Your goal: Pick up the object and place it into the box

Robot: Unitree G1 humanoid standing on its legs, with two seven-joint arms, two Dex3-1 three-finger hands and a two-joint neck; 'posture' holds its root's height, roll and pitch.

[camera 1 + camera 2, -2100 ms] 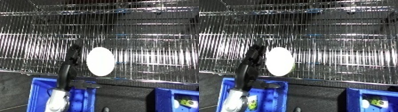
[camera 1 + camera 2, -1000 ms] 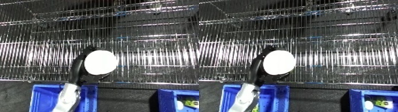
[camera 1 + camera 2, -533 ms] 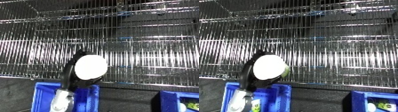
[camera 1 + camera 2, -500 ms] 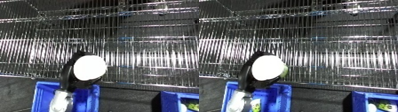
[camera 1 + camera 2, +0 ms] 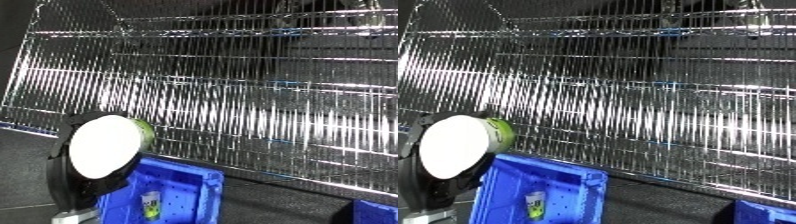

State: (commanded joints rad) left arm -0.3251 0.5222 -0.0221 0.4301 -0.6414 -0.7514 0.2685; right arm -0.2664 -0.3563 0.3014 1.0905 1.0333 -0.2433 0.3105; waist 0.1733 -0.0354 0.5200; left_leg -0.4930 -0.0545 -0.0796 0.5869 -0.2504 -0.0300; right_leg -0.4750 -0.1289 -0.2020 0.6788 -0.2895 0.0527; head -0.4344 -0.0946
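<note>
At the lower left of the view, a round container (image 5: 108, 146) with a white flat face and a green side is held up by the left robot hand (image 5: 75, 187), whose black fingers are curled round its rim from behind and below. The white face is turned toward the camera and slightly up, so the container's axis points out of the scene toward the viewer; the face reads as an oval, its long axis running from lower left to upper right. The green side is seen only as a thin band along the upper right edge. The container is held in the air in front of the wire shelf (image 5: 266, 110), overlapping the left end of a blue bin (image 5: 178, 187) below it. Inside that bin a small green-labelled item (image 5: 535, 204) is seen; what it is cannot be told. The corner of a second blue bin (image 5: 378, 209) is seen at the lower right. The wire shelf fills the background, its tiers slanting across the view. The right robot hand is not seen.
</note>
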